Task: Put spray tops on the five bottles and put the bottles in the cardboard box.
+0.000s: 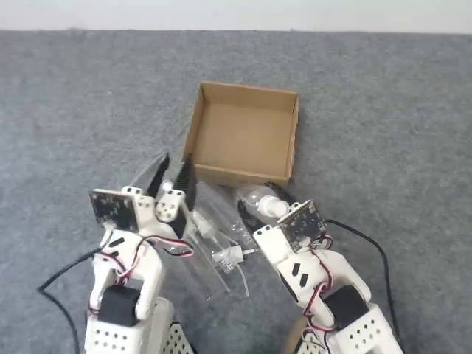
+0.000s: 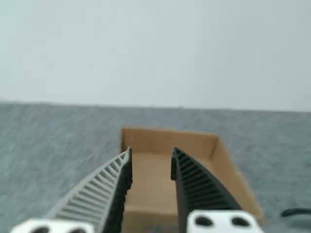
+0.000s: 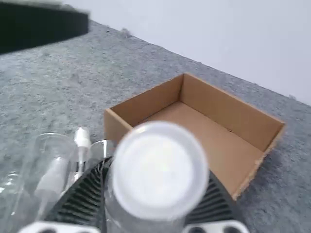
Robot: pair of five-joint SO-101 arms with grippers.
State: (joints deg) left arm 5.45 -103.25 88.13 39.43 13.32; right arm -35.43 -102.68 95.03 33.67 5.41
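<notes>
High view, from the left: the left gripper (image 1: 175, 164) hangs over the grey carpet (image 1: 74, 110) at about 8 o'clock of the cardboard box (image 1: 243, 133), its jaws parted with nothing between them. Right of it, between the two arms, clear loose bottles (image 1: 210, 228) lie flat on the carpet. A white spray top (image 1: 228, 257) lies at their near end, its thin tube trailing. Further right, the right gripper (image 1: 269, 205) sits near 5 o'clock of the box and is clamped on a clear bottle (image 1: 254, 195). That bottle juts from the fingers toward 10 o'clock, its far end close to the box's near wall.

Left wrist view shows what the overhead one cannot. The gap between the left gripper's (image 2: 151, 152) toothed fingers frames the box (image 2: 204, 145), which sits straight ahead with its opening upward.

Right wrist view shows the held bottle (image 3: 158, 165) end-on between the right gripper's (image 3: 158, 174) dark fingers. Its round pale end faces the camera, so its long axis runs away toward the box (image 3: 218, 121). That end is the cap. Beside it lie the loose bottles (image 3: 48, 170), with white spray heads showing through the clear walls.
</notes>
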